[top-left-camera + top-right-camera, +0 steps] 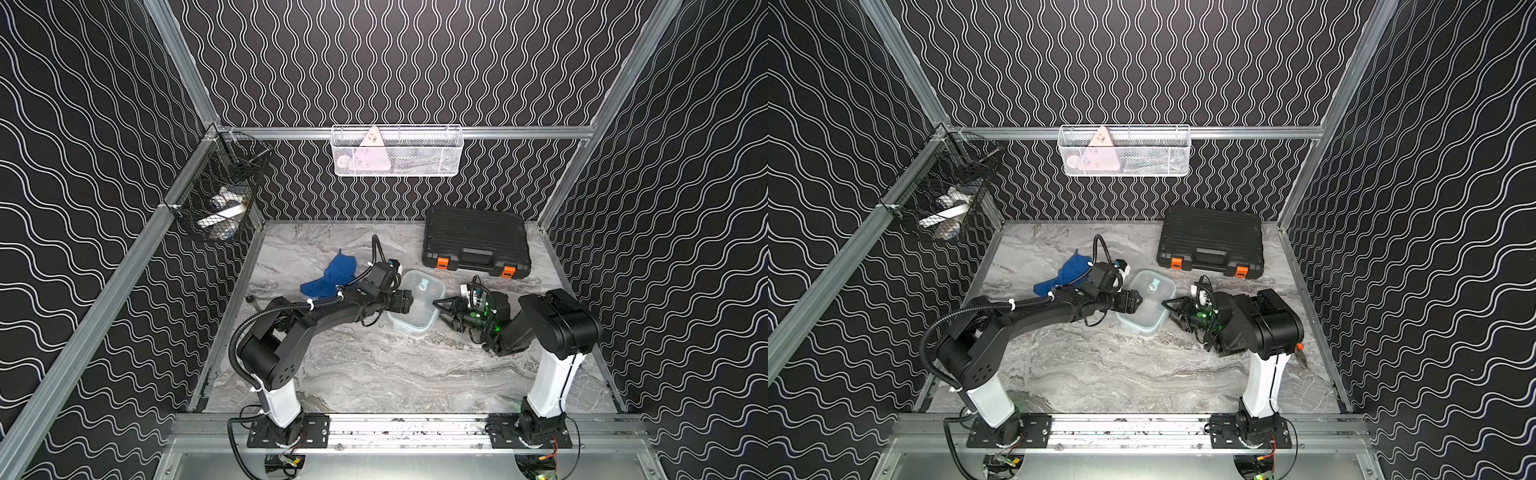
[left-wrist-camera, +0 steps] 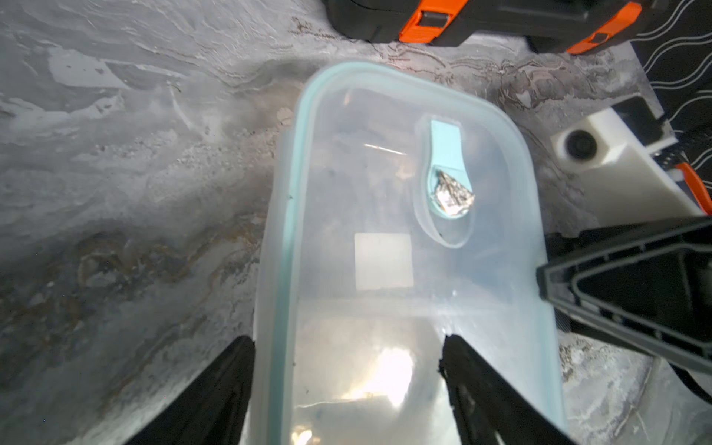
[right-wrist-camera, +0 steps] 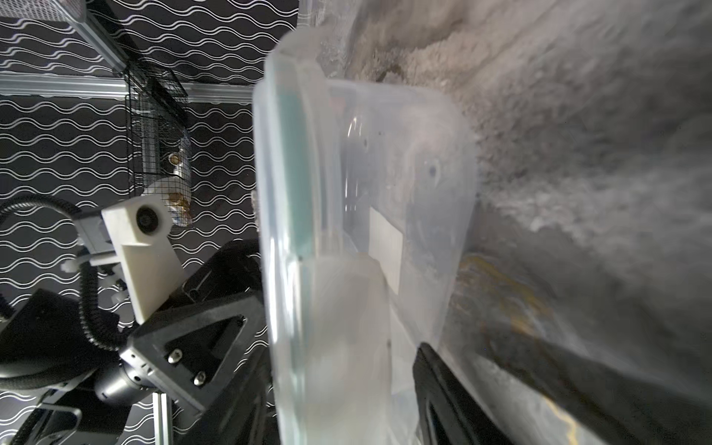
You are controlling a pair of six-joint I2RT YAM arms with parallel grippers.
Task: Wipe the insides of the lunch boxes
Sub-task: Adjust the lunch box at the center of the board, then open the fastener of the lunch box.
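Observation:
The lunch box (image 1: 417, 309) (image 1: 1148, 305) is clear plastic. It stands mid-table with its pale green-rimmed lid (image 2: 385, 192) on, and the inside shows through. A bit of crumpled foil (image 2: 452, 194) lies on the lid's teal vent tab. My left gripper (image 1: 409, 301) (image 2: 346, 339) is open at the box's left edge, with one finger outside the wall and the other over the lid. My right gripper (image 1: 438, 311) (image 3: 343, 346) is turned on its side at the box's right edge. Its jaws are open around the box from lid to base. A blue cloth (image 1: 332, 274) lies behind my left arm.
A black ribbed case with orange latches (image 1: 476, 243) lies at the back right, close behind the box. A white mesh basket (image 1: 397, 151) hangs on the back wall. A black wire basket (image 1: 216, 199) hangs on the left rail. A small orange-handled tool (image 1: 1300, 354) lies by the right arm.

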